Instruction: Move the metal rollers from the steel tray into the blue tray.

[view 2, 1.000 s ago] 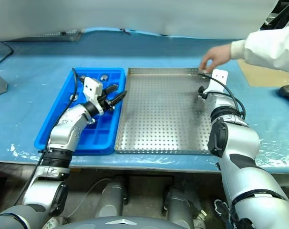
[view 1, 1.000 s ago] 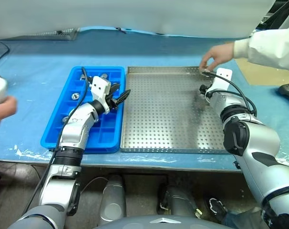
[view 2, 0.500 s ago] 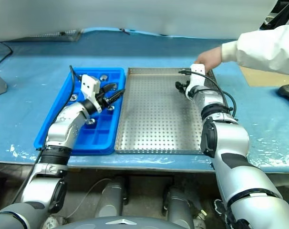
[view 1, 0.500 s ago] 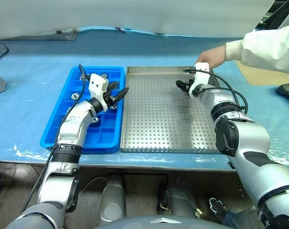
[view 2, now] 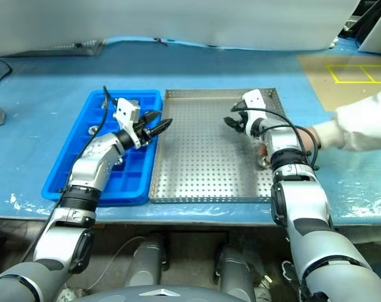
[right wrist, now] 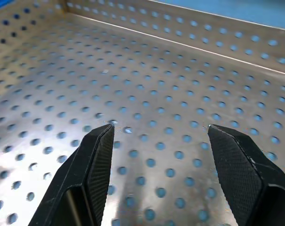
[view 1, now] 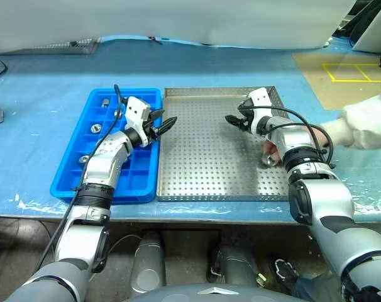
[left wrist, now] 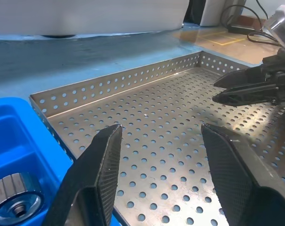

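One small shiny metal roller [view 1: 268, 162] lower right on perforated square steel tray [view 1: 209, 170], just below-right of right gripper [view 1: 231, 120], nearer arm; left gripper [view 1: 167, 123] by blue gridded tray [view 1: 71, 182]; both agape, empty.

I see most of the steel tray [view 1: 209, 157] floor lying bare — wide room across its middle and near edge. My right gripper [view 1: 231, 121] hangs over the far right part, fingers apart. A person's hand [view 1: 272, 151] rests on the tray's right side beside a roller [view 1: 266, 162] — that corner is blocked. My left gripper [view 1: 165, 123] hangs open over the blue tray [view 1: 77, 179] rim.
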